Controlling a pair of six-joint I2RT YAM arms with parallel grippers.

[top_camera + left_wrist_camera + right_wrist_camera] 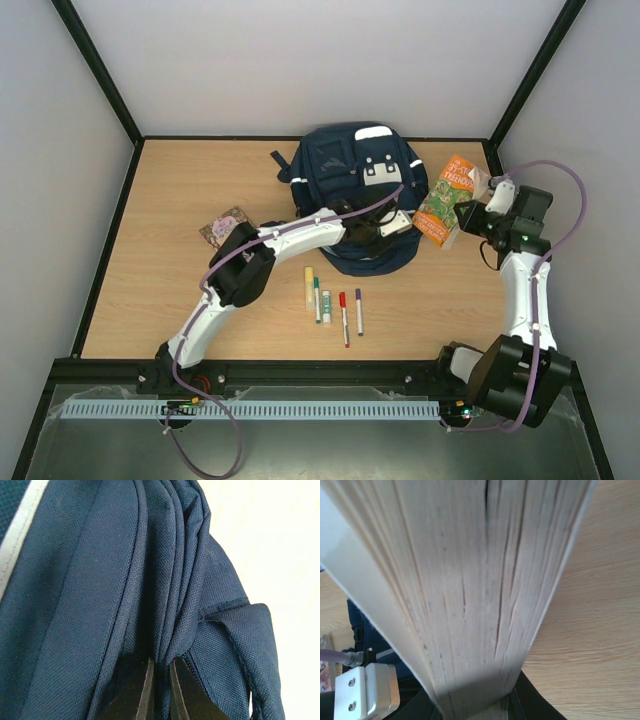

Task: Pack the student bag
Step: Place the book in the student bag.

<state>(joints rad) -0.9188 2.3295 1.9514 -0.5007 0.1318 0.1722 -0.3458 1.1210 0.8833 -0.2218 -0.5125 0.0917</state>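
Observation:
The navy student bag point(345, 170) lies flat at the back middle of the table. At its near right edge my left gripper point(388, 226) is shut on a fold of the bag's fabric. In the left wrist view that fold of the bag point(75, 605) is pinched between the dark fingers of the left gripper point(161, 675). My right gripper point(478, 212) is shut on a thick orange-and-green book point(445, 198), held tilted just right of the bag. In the right wrist view the book's pale page edges point(470, 580) fill the frame above the right gripper point(480, 712).
Several pens and markers lie in a row near the front middle: a yellow highlighter point(309, 285), a green marker point(317, 298), a red pen point(343, 318) and a purple pen point(359, 310). A small patterned notebook point(224, 227) lies left of the bag.

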